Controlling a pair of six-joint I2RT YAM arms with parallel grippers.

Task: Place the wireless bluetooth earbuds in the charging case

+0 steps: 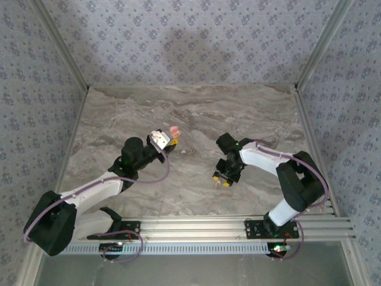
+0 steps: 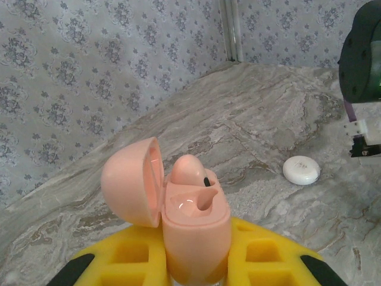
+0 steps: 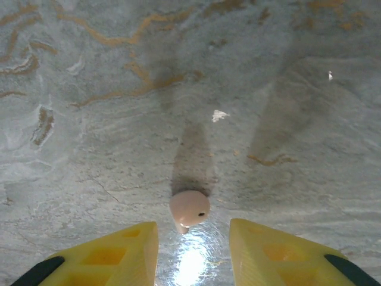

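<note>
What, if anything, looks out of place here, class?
One earbud lies loose on the table between the open jaws of the right gripper, while one slot of the open charging case, held by the left gripper, sits empty.

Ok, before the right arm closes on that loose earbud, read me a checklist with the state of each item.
1. Charging case clamped in the left gripper: ok.
2. Lid open: ok.
3. Seated earbud in one slot, free slot beside it: ok.
4. Loose earbud on the table between the right gripper's open fingers, untouched: ok.
5. Loose earbud roughly centred in that gap: ok.
6. Loose earbud turned to suit the free slot: cannot tell.
</note>
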